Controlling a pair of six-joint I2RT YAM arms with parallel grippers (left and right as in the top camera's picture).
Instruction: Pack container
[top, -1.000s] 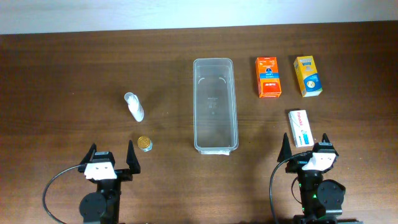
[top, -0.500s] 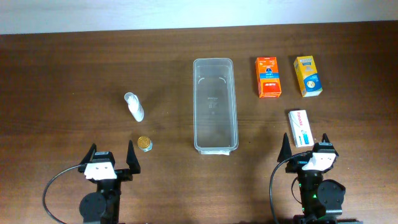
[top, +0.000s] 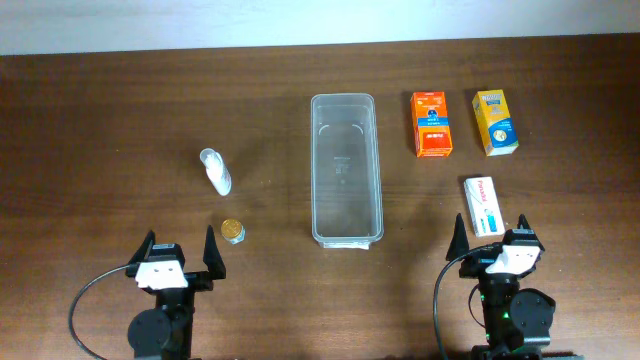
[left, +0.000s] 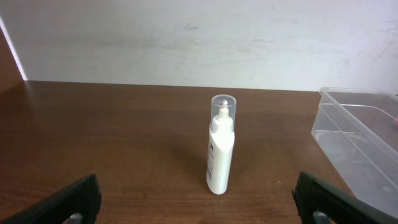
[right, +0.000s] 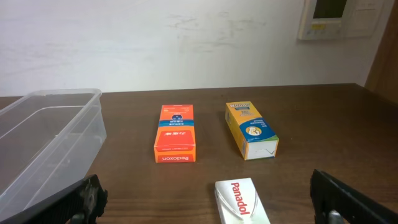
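The left gripper (top: 180, 248) and right gripper (top: 490, 241) both gape wide and hold nothing, low at the near side of the table (top: 100, 120). The clear container (top: 346, 170) lies mid-table. A white bottle (left: 221, 146) stands upright to its left; a Redoxon box (right: 175, 133), a yellow box (right: 250, 130) and a Panadol box (right: 241, 200) lie to its right.

On the dark brown wooden table (top: 100, 100) we see a slim white plastic bottle with a clear cap (left: 221, 146) standing upright on the left half. A small round gold-coloured lidded tin (top: 232, 231) sits near it, towards the front edge. On the right half, an orange cardboard box marked Redoxon (top: 432, 124) and a yellow cardboard box (top: 495, 122) lie flat side by side, apart from each other. A white cardboard box marked Panadol (top: 484, 206) lies nearer the front. Behind the table we see a pale wall with a white panel (right: 328, 18) mounted on it.
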